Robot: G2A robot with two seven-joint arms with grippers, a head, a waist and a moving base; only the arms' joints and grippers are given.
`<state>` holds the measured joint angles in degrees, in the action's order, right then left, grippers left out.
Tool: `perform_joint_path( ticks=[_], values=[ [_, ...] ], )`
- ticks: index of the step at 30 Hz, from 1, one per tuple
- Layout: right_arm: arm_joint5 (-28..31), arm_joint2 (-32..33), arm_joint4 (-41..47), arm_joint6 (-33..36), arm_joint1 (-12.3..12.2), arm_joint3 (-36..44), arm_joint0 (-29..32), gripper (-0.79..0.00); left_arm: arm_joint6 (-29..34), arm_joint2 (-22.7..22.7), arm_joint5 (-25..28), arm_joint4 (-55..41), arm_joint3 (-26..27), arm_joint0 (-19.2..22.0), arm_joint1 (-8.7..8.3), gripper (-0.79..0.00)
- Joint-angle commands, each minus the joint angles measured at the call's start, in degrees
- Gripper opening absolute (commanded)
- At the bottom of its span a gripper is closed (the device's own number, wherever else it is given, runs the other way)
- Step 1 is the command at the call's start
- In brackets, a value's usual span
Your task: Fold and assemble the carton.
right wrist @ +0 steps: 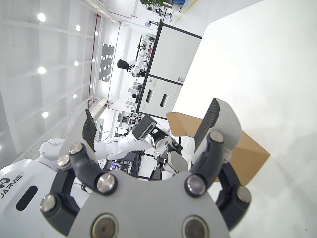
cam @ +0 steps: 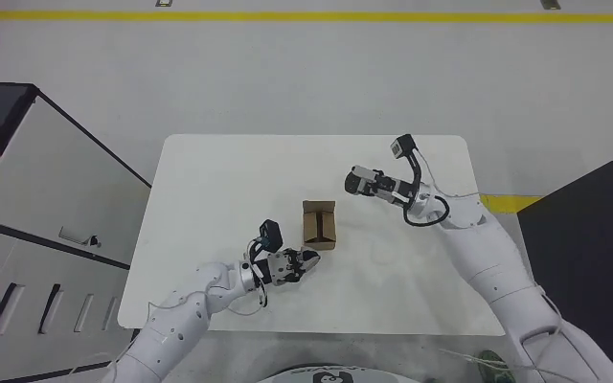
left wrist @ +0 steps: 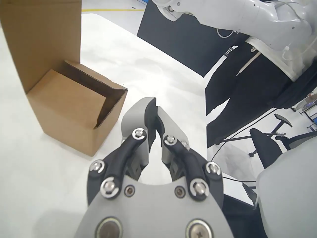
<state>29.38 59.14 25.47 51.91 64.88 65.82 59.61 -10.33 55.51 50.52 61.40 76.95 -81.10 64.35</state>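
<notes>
Pinching nothing, the left gripper (left wrist: 155, 111) has its two fingers pressed together. It sits just beside the carton (left wrist: 71, 105), on the side facing the table's near edge, and does not touch it. The right gripper (right wrist: 151, 115) has its fingers spread wide with nothing between them. It is apart from the carton, toward the table's far right corner, and points left, past its far side.

The carton stands upright near the middle of the table (cam: 220, 172), a little closer to the near edge. Its walls are already squared into a box shape, and both short flaps look turned inward at the top. The long lid flap stands straight up and the mouth is open. Whether the bottom is closed cannot be told.

I judge the job about half done: the lid needs pushing down and tucking.
</notes>
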Motion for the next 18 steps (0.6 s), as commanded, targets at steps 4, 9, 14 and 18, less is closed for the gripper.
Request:
perform_joint_path(
  ticks=[4, 9, 14, 18],
  values=[
    [1.66, -3.78, -0.48, -0.84, 1.76, -4.95, -3.97, 0.0, -3.38, -1.59, -1.55, 0.98, -3.36, 1.8, 0.8, -0.785],
    [2.38, -7.25, 0.04, 0.66, 3.49, -9.19, -7.01, 0.0, -5.99, -2.17, -2.18, 1.76, -5.66, 2.94, 1.23, -0.785],
    [2.74, -9.26, 1.62, 4.39, 4.66, -12.52, -8.82, 0.0, -7.84, -2.25, -2.68, 2.05, -7.38, 3.64, 1.49, -0.785],
    [2.91, -10.0, 2.61, 7.7, 5.17, -14.39, -9.63, 0.0, -9.28, -2.11, -3.62, 2.17, -8.33, 3.92, 1.65, -0.785]
  ],
)
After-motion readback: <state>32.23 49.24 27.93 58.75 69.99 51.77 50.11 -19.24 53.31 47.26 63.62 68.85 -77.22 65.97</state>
